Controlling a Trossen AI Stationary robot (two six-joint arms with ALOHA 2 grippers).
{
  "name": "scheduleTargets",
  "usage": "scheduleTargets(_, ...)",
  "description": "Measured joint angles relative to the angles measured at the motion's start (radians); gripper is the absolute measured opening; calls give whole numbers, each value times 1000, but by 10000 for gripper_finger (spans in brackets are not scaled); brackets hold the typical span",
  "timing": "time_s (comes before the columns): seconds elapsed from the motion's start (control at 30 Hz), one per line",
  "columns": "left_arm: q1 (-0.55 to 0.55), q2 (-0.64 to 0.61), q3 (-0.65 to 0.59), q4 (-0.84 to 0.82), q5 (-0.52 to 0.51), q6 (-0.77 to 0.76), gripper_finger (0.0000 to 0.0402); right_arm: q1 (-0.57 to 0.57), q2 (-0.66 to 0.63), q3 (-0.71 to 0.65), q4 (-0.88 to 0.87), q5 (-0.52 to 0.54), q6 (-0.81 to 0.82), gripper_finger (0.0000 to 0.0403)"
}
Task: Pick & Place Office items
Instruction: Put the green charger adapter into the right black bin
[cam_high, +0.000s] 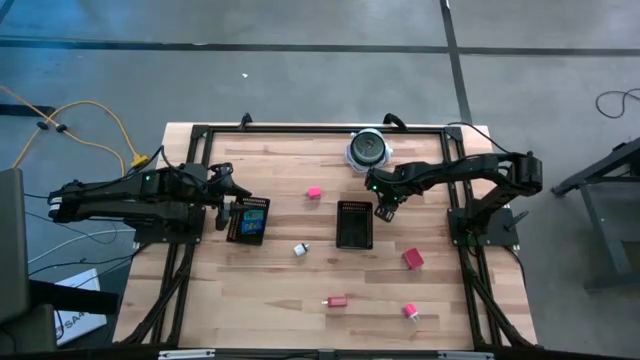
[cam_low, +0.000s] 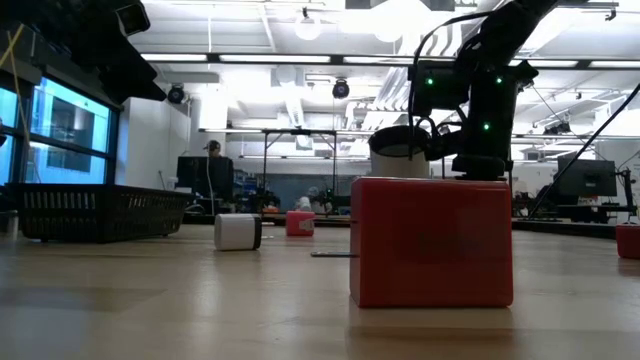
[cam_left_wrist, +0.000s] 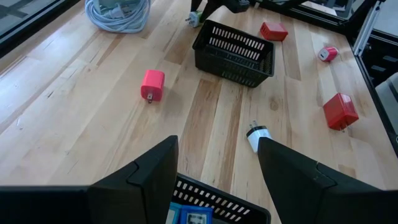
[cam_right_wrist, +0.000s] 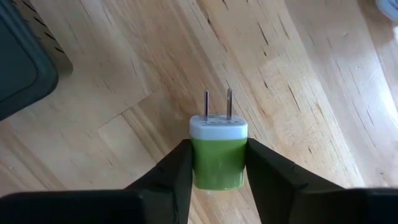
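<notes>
My right gripper (cam_right_wrist: 217, 148) (cam_high: 385, 209) is shut on a green charger plug (cam_right_wrist: 217, 163) with a white face, just right of the middle black mesh tray (cam_high: 354, 224). My left gripper (cam_left_wrist: 217, 146) (cam_high: 222, 203) is open above the left tray (cam_high: 248, 221), which holds teal and blue pieces (cam_left_wrist: 191, 216). Loose on the wood lie a pink plug (cam_high: 314, 193), a white piece (cam_high: 300, 249), a red block (cam_high: 413, 259), a red piece (cam_high: 337, 300) and a pink piece (cam_high: 410, 312). My right gripper pinches the green plug by the two side faces of its green body (cam_right_wrist: 200, 163), one finger on each side. The white face and the two prongs (cam_right_wrist: 217, 102) stick out past the fingertips. Whether the plug is clear of the table I cannot tell.
A round grey-and-black disc (cam_high: 367, 148) sits by the table's far edge, behind the right gripper. The middle tray's corner (cam_right_wrist: 18, 56) is close beside the held plug. In the low view the red block (cam_low: 432, 240) stands near, the white piece (cam_low: 238, 232) farther back.
</notes>
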Motion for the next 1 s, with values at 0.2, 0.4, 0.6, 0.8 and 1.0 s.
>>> scheduleTargets(0.2, 0, 0, 0, 0, 0, 0, 216, 0, 0, 0, -3, -5, -1, 115)
scheduleTargets(0.4, 0, 0, 0, 0, 0, 0, 216, 0, 0, 0, -9, -26, 1, 113)
scheduleTargets(0.6, 0, 0, 0, 0, 0, 0, 216, 1, -11, -1, -28, -35, 14, 113)
scheduleTargets(0.8, 0, 0, 0, 0, 0, 0, 216, 3, -68, -2, -55, -48, 20, 112)
scheduleTargets(1.0, 0, 0, 0, 0, 0, 0, 216, 26, -136, -2, -78, -84, 36, 112)
